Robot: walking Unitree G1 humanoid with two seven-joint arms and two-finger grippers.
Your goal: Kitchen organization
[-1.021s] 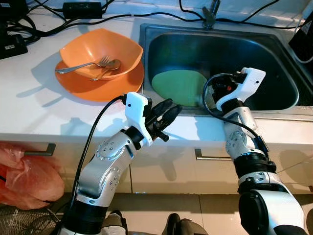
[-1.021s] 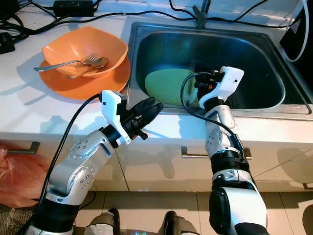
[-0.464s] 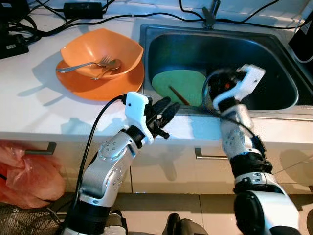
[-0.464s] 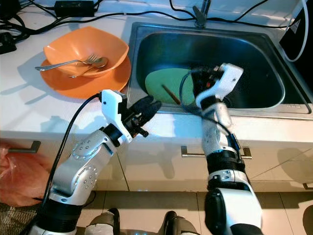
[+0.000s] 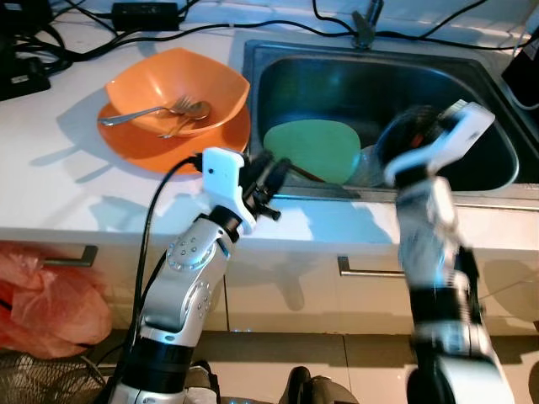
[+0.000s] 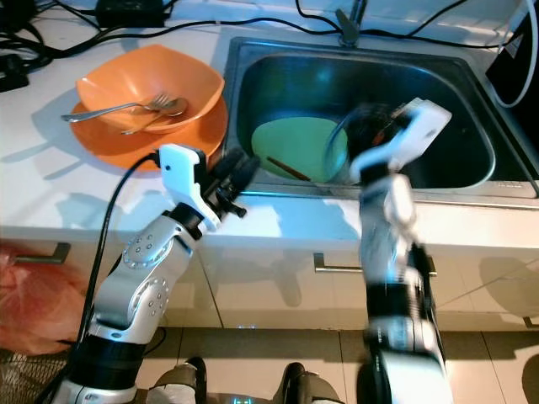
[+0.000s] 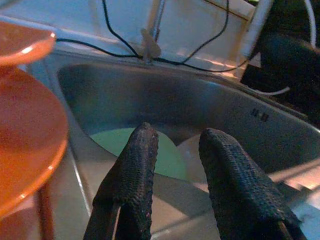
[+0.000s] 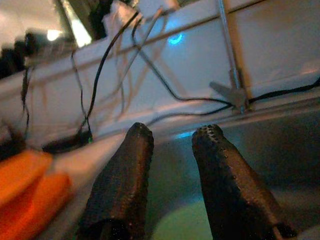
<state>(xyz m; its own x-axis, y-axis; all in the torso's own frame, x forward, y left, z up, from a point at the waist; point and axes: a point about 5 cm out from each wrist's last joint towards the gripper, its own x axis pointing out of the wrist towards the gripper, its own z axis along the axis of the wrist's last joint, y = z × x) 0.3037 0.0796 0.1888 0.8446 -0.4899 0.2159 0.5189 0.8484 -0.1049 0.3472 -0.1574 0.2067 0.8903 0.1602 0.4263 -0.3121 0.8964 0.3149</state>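
Beside the green plate (image 5: 310,150), head views show a chopstick (image 5: 305,172).

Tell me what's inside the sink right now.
In the sink lies a green plate with a thin dark stick across its near edge. The right arm hides part of the basin beside the plate.

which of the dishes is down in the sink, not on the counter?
The green plate, lying flat on the sink floor with a thin dark stick across its edge. The orange bowl and the orange plate under it sit on the white counter.
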